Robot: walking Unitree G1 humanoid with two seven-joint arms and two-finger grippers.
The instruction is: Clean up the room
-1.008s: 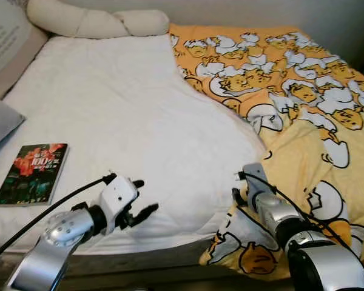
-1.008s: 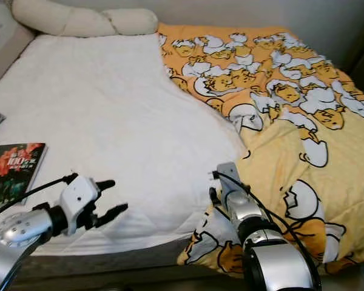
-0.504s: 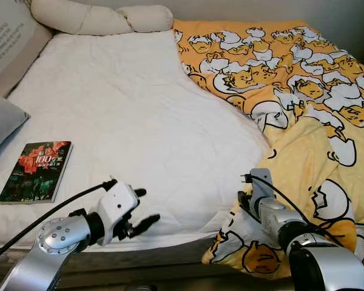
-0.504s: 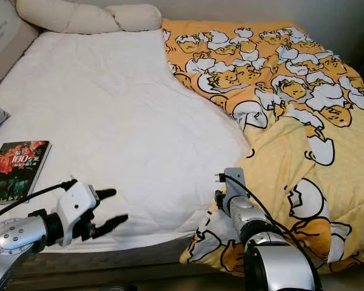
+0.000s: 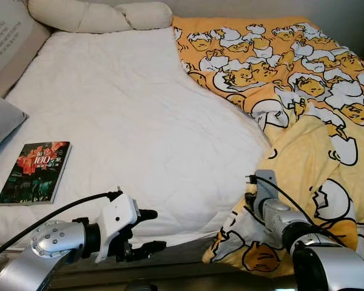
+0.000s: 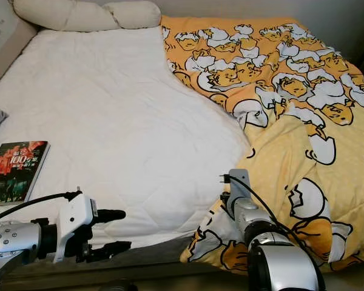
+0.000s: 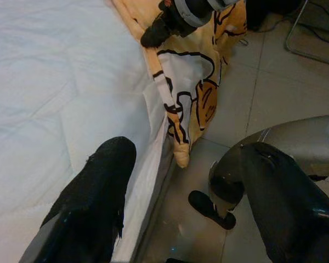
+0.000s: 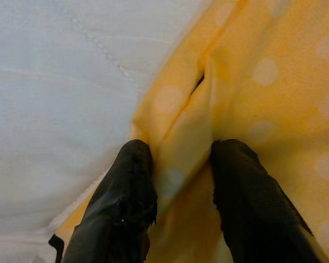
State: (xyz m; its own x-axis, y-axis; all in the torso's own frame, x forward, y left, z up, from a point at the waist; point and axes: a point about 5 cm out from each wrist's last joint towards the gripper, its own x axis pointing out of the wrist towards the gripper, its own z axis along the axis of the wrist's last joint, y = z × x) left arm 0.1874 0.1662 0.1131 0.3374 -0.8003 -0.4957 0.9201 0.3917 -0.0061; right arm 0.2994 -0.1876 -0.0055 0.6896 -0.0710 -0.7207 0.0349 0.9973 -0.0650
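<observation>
At the bed's near edge, my right gripper is pinching the yellow blanket fold — I judge a firm hold is needed before pulling — while my left gripper is hanging spread.

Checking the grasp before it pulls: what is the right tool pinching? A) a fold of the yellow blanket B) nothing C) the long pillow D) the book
A: the right tool has its two black fingers closed around a fold of the yellow blanket at the white sheet's edge.
</observation>
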